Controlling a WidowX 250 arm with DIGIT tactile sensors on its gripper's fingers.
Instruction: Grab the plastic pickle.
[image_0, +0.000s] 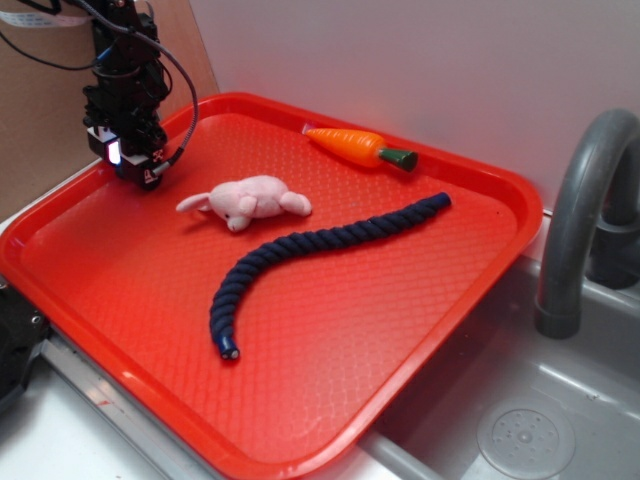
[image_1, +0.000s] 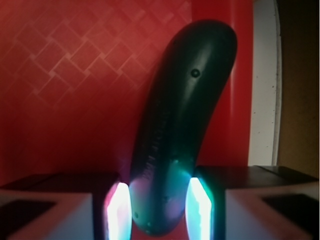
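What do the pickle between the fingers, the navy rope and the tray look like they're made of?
Pickle: seemingly hard moulded plastic, glossy dark green, with embossed lettering and a small hole.
Rope: likely twisted fabric cord, matte navy, with visible spiral strands.
Tray: apparently rigid plastic, red, with a woven-pattern embossed surface and a smooth raised rim.

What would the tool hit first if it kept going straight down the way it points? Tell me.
Probably the red tray: the tool already has the plastic pickle between its fingers, with tray surface right behind it.
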